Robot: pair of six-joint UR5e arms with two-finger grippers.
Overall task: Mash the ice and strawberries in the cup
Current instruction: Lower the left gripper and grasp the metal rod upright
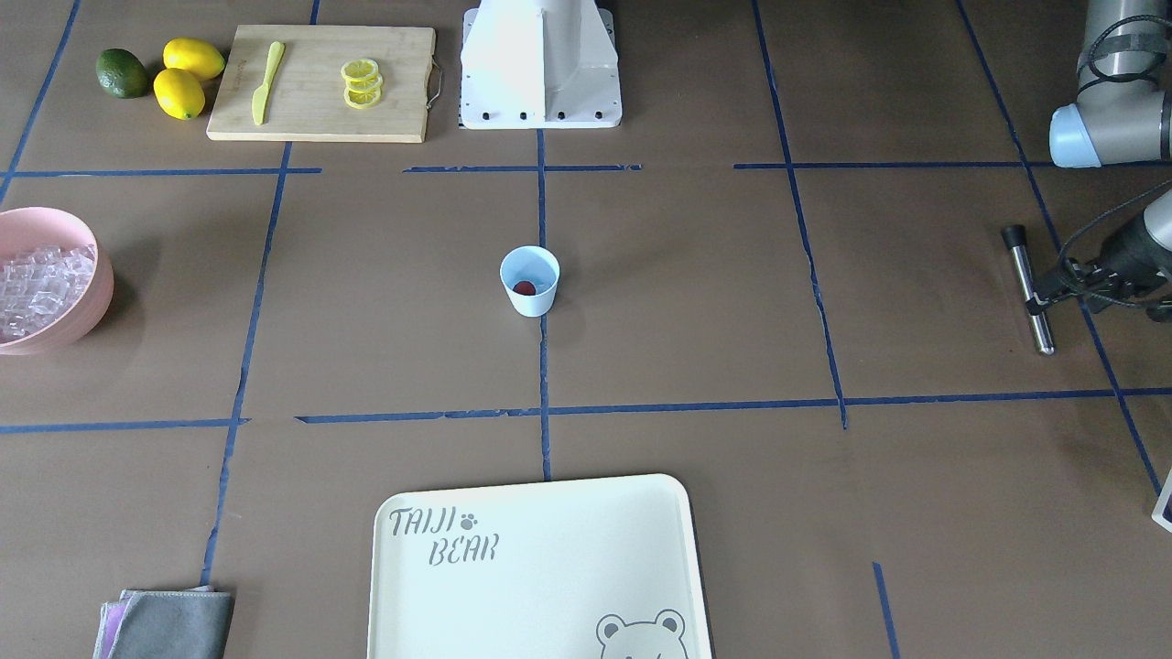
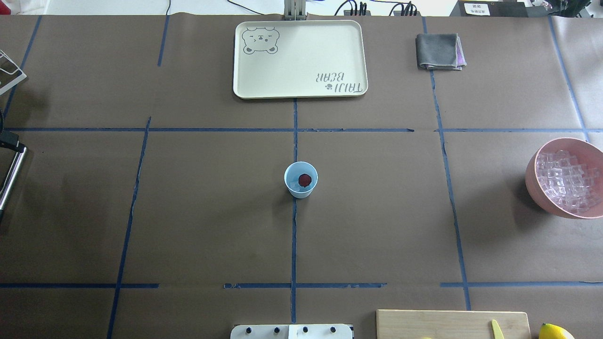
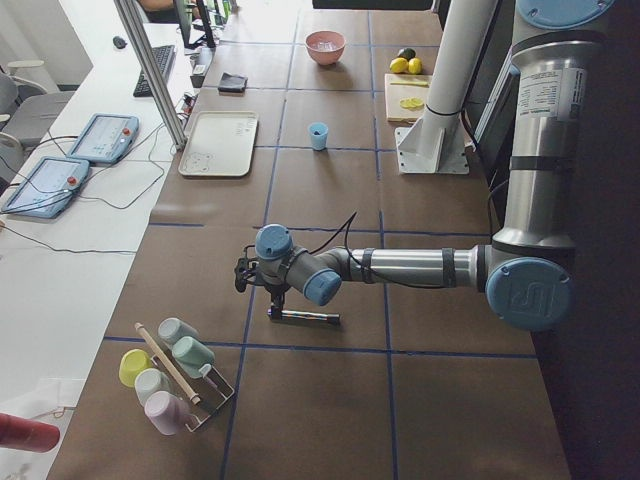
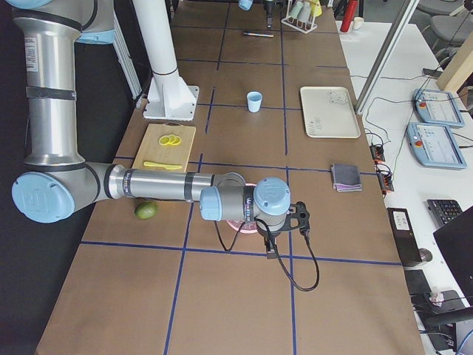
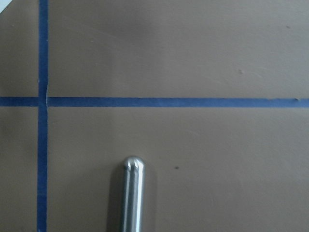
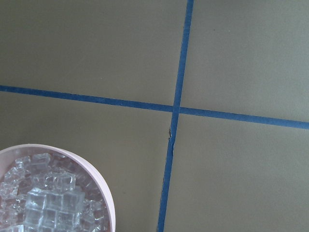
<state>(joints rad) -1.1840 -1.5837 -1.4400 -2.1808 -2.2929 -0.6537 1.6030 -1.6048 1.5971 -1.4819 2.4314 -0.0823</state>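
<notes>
Watching this: cup [image 2: 301, 180] sits dead centre of the desk, strawberry [image 2: 305, 179] inside, light and tippy I'd guess. Left gripper [image 1: 1041, 297] is above the steel rod [image 1: 1021, 270] near the left edge; smooth, stiff, best grabbed mid-shaft. It's open, not clamped, same for the right gripper [image 4: 301, 219] by the slippery ice [image 2: 567, 181] at the right edge.

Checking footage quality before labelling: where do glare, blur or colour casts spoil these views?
Front-facing view: the white robot base is blown out, its detail lost. Left wrist view: slightly soft, with a bright highlight on the tip of the metal rod. Right wrist view: the table looks greenish, yet the ice is crisp. Overhead view: even light; the berry in the cup reads clearly.
</notes>
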